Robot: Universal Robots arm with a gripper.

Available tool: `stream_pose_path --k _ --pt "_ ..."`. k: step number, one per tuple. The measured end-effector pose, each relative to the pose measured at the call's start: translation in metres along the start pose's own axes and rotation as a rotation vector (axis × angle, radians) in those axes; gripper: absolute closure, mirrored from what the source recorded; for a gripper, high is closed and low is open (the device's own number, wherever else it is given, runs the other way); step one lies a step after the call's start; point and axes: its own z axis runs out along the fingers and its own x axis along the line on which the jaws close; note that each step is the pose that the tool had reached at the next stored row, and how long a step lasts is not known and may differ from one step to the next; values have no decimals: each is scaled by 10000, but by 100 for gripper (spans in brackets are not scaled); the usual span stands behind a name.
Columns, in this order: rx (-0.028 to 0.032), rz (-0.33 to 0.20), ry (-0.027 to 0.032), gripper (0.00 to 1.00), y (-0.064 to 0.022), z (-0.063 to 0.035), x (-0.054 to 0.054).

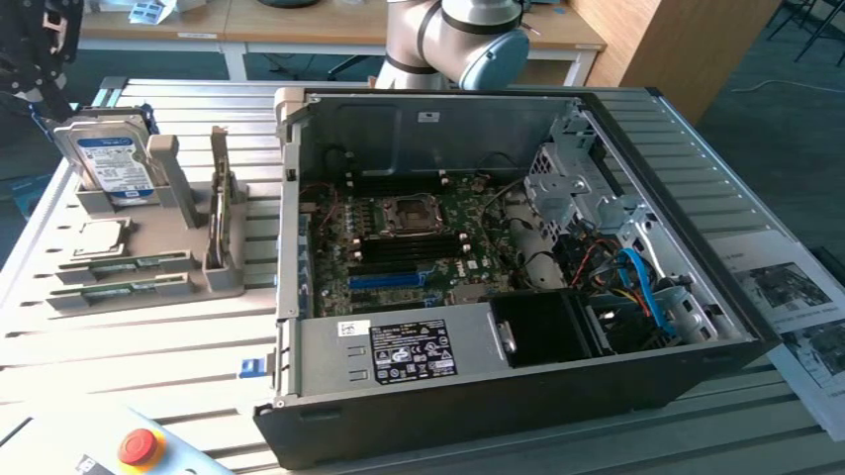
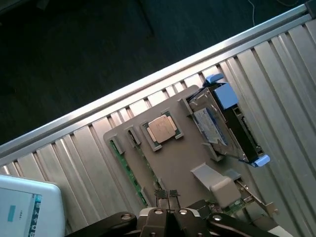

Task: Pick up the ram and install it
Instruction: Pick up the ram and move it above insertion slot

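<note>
My pincer (image 2: 167,194) is shut tight and holds nothing. It hangs over the gray tray (image 2: 173,163), near the green ram (image 2: 128,172).

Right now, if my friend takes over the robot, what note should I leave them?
Gripper: shut, holding nothing, hanging over the grey plastic parts holder.
Ram: the long thin green ram stick sits in that holder next to a second green stick, on the exterior view's left of the open black computer case.
Done: nothing, the ram is not picked up yet.
Left: pick up the ram and install it on the green motherboard inside the case.
</note>
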Motion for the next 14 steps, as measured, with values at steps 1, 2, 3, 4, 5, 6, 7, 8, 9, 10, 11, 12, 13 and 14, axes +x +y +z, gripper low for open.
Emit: stream_pose_path --k 1,2,3,4,5,6,7,8,9,10,11,12,13,14 --pt "-3 -147 9 89 0 0 0" --pt "-5 -281 15 89 0 0 0" --pt "-10 -552 29 89 0 0 0" --pt "-13 -685 36 89 0 0 0" --pt "-18 -951 50 89 0 0 0" --pt "-20 -1096 58 89 0 0 0" --pt "-23 -1233 65 89 0 0 0" --pt "-26 -1372 72 89 0 0 0" --pt "-28 -1511 80 89 0 0 0" --pt "-31 -1654 87 89 0 0 0" --pt "-34 -1808 96 89 0 0 0" --pt "-37 -1955 103 89 0 0 0" --pt "-40 -2104 111 89 0 0 0" --pt "-44 -2256 120 89 0 0 0"
